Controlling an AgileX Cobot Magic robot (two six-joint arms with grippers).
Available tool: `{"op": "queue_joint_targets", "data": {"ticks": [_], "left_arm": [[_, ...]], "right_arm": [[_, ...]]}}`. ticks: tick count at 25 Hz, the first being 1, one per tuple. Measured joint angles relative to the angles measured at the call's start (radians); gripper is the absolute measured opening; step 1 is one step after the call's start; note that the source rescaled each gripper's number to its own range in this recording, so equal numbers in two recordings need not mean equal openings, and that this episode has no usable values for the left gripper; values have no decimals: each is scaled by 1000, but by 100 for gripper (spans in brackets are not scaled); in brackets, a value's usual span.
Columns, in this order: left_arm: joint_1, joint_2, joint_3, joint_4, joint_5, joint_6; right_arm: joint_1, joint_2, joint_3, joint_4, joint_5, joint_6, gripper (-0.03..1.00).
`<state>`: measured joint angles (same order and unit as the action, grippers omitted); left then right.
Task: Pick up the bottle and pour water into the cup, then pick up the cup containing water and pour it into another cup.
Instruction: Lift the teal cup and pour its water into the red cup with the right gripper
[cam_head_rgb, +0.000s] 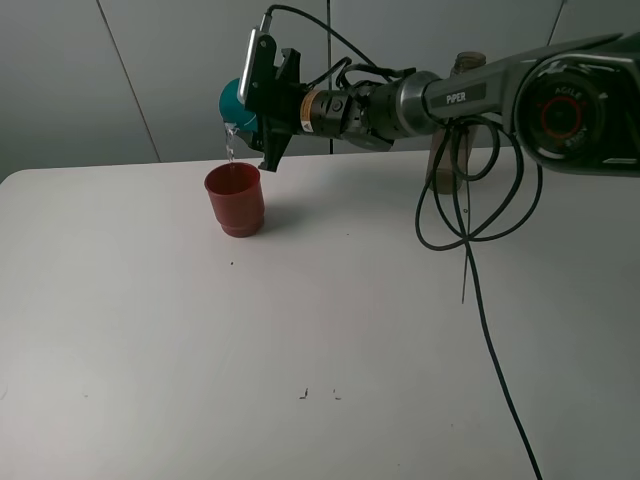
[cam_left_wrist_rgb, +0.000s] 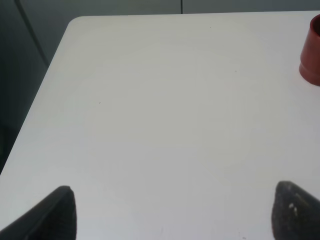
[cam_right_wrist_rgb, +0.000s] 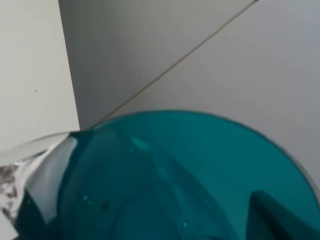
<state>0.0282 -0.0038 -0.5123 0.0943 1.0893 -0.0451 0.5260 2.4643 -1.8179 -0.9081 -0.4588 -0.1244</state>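
Pouring from cup to cup is the step in hand, by my reading.

Table (cam_head_rgb: 300, 330): white, carrying only the task items and a loose black cable.

Right arm (cam_head_rgb: 480, 95): reaches in from the right of the high view to the far left-centre, wrist rolled over.

Bottle (cam_head_rgb: 441, 160): grey-brown, upright at the back of the table, partly hidden behind the right arm, well apart from both cups. Nothing grips it. Judgement: bottle stage done, since the teal cup carries water.

Red cup (cam_head_rgb: 236, 200): upright on the table, directly beneath the tipped cup. Fill level inside cannot be told from here.

Teal cup (cam_head_rgb: 236, 100): held in the air just above the red cup, tipped nearly onto its side, mouth toward the left of the high view. In the right wrist view it fills the lower frame, with water gathered at the lip.

Right claw (cam_head_rgb: 262, 105): clamped on the teal cup.

Left claw (cam_left_wrist_rgb: 172, 215): fingers spread wide, nothing between them, over bare table with the red cup off to one side.

Water stream (cam_head_rgb: 230, 142): thin, falling from the teal lip into the red cup's mouth.

Left to do, as judged: drain the remainder, level the teal cup, set it down. Task looks close to its end.
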Motion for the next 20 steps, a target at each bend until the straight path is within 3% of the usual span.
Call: {"op": "queue_joint_targets", "data": {"ticks": [20], "left_arm": [[0, 0, 0, 0, 0, 0]], "right_arm": [[0, 0, -1, 0, -6, -225, 5]]}}
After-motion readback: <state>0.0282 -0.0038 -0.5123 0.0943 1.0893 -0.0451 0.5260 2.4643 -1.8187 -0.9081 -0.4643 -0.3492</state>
